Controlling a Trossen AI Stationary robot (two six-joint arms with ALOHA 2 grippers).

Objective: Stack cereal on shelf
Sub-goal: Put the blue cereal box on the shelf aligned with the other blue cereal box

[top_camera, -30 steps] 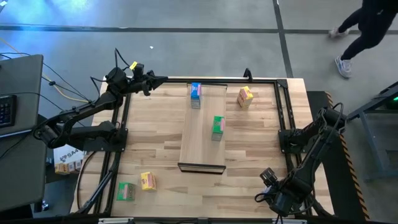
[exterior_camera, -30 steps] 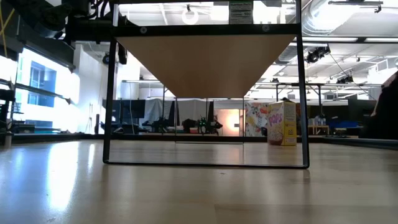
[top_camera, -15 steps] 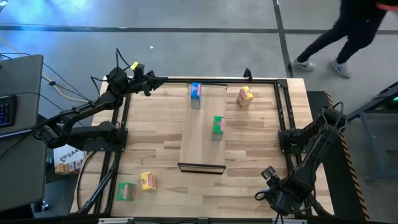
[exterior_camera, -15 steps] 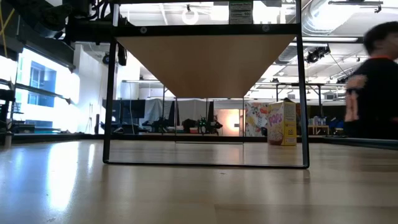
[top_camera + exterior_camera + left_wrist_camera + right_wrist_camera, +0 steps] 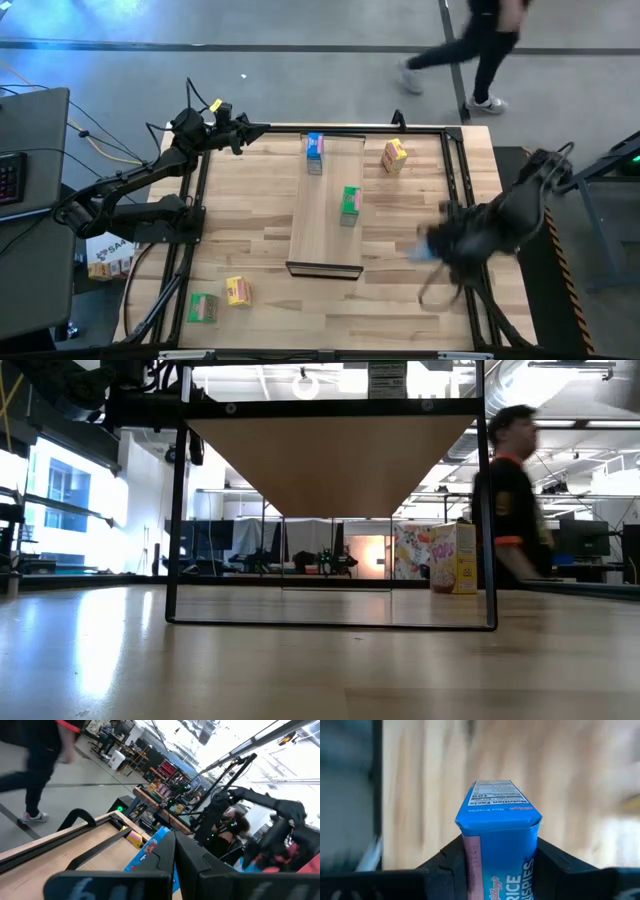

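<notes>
Right wrist view shows my right gripper (image 5: 498, 865) pinching a small blue cardboard cereal box (image 5: 498, 835) above the butcher-block table (image 5: 250, 225), right of the pale wooden shelf plank (image 5: 328, 235), while my left gripper (image 5: 252, 129) waits at the far-left corner, fingers pressed together.

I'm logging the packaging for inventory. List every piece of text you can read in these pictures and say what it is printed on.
"Kellogg's" and "RICE ... ISPIES", first letters hidden: front of the blue cereal box held in the right gripper.
"Rice Krispies": top flap of that box.
"Nutrition Facts": panel on that flap; its smaller lines are too blurred to read.
Yellow cereal box behind the shelf: print too small to read.
Boxes in the high view: too small to read.
</notes>
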